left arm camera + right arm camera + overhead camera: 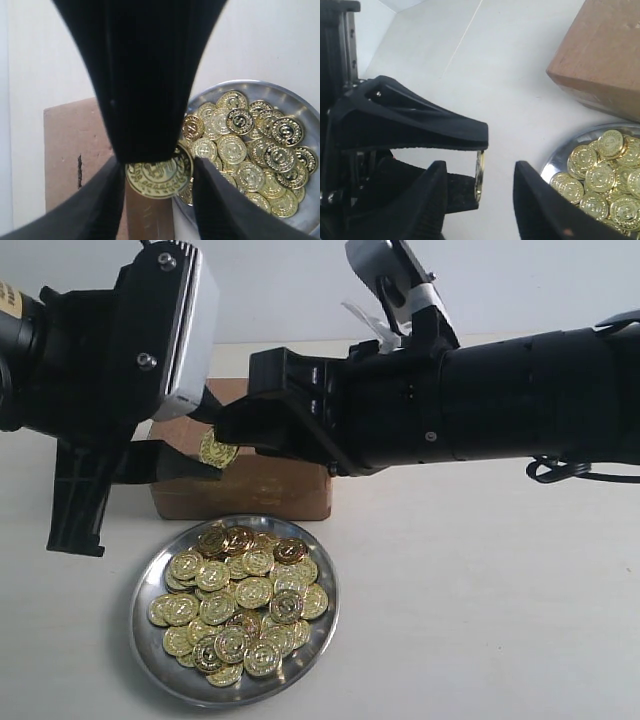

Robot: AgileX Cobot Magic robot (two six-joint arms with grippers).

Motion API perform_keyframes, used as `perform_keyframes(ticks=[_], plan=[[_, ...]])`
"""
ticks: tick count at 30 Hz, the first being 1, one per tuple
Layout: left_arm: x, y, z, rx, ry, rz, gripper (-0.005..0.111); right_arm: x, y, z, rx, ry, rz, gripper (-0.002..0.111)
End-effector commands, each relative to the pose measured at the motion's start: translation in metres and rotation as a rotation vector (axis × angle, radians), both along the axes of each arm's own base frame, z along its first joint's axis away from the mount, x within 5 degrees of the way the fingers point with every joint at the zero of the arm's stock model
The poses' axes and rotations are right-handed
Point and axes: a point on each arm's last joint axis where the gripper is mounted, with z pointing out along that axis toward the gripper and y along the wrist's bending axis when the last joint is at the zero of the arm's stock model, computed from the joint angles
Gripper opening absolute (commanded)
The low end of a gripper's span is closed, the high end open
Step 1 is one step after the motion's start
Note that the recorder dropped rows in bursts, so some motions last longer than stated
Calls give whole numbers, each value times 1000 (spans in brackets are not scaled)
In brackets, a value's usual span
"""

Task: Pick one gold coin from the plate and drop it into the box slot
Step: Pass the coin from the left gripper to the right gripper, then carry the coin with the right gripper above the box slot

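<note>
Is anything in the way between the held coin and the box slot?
Nothing visible covers the slot on the box. But the right gripper, open, straddles the coin held by the left gripper.

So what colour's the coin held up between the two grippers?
Shiny gold coin with an embossed leafy border; the left wrist view shows it best.

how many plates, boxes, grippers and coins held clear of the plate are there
plate: 1
box: 1
grippers: 2, left gripper and right gripper
held coin: 1, in the left gripper
total: 5
</note>
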Motion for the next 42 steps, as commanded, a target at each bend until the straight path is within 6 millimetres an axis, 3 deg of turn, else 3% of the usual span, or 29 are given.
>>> perform_keyframes(ticks=[1, 13, 16, 20, 25, 27, 29, 30, 32, 35, 36, 37, 39, 42], plan=[[-1, 0, 5, -27, -10, 13, 30, 2, 0, 1, -9, -14, -15, 42], [-4, -6, 11, -145, 23, 27, 30, 1, 0, 1, -7, -13, -12, 41], [-4, -6, 11, -145, 23, 27, 30, 2, -1, 1, -14, -16, -24, 31], [-3, -6, 11, -140, 19, 25, 30, 3, -1, 0, -18, -21, -24, 2], [-3, -6, 11, -145, 15, 28, 32, 2, -1, 1, -15, -22, -17, 0], [-2, -6, 11, -140, 5, 28, 40, 3, -1, 0, -23, -28, -24, 0], [-1, -2, 12, -99, -33, 23, 60, 5, -3, -2, -56, -51, -38, 0], [3, 5, 13, -63, -65, 86, 82, 8, -6, -4, -111, -90, -60, 0], [7, 14, 16, -50, -85, 174, 91, 15, -8, -1, -198, -195, -59, 0], [6, 37, 27, -119, 6, 408, 79, 47, -3, 19, -326, -321, -76, 0], [2, 44, 29, -139, 65, 486, 67, 71, 2, 28, -395, -332, -38, 0], [-1, 47, 30, -140, 86, 506, 61, 81, 5, 34, -451, -353, 9, 0], [-13, 55, 31, -136, 200, 592, 39, 124, 23, 34, -729, -363, 186, 0], [-25, 58, 30, -123, 332, 647, 23, 157, 45, 35, -812, -411, 328, 0]])
